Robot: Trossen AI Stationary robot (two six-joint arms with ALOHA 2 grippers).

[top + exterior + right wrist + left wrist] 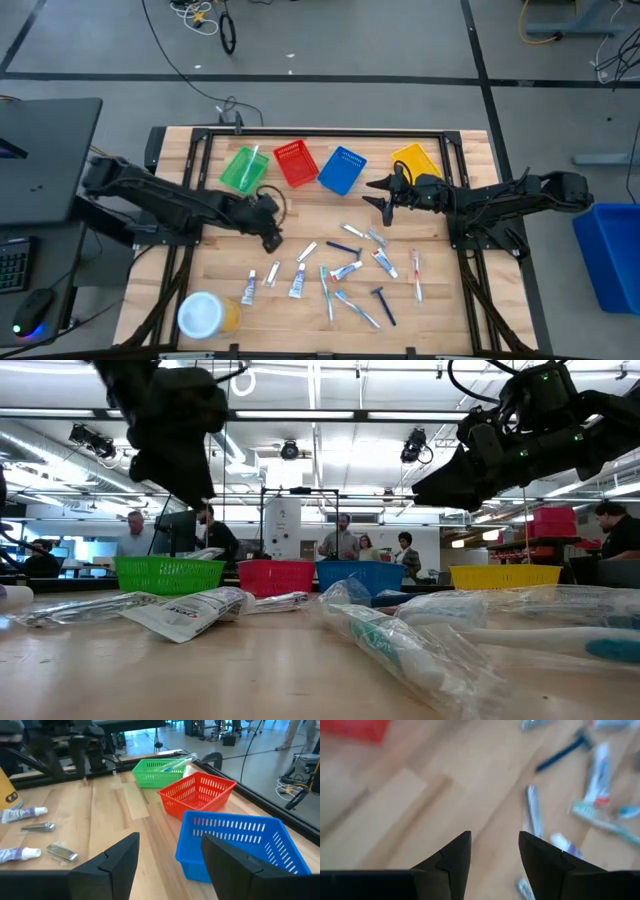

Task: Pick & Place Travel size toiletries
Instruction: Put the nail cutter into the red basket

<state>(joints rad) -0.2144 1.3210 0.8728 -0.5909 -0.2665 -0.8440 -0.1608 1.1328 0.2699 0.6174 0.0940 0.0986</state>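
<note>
Meanwhile, the left gripper [272, 240] hangs with jaws spread and empty above the wooden counter [220, 270], just beside the scattered travel-size toiletries [345, 272]: small white tubes, thin toothbrushes and dark blue razors, several in clear crinkly wrap. They look light and slippery, likely to skid, so a pinch across the middle of a slim item seems safest. The right gripper [383, 196] waits, jaws apart, near the blue plastic basket [342, 169].

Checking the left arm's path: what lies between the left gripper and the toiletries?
High view: only bare table separates the open left gripper from the nearest toiletries.
</note>
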